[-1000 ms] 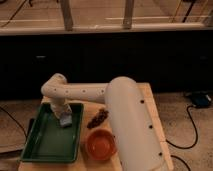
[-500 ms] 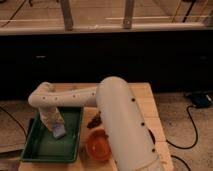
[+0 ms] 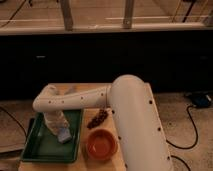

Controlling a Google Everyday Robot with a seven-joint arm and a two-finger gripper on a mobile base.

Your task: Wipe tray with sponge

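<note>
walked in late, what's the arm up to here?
The robot's arm reaches left across the table into the green tray. Its hand is down on the sponge at the tray floor, mid-wipe by the look of it. An orange bowl and a grape-like bunch sit beside the tray.

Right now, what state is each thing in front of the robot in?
Large dark green rectangular plastic tray: lying flat, open side up.
Gripper: down inside the tray.
Small pale grey-blue sponge: held inside the tray, at the gripper's tip.
Round orange bowl: upright, looks empty.
Dark reddish-brown grape-like bunch: lying loose beside the tray.
</note>
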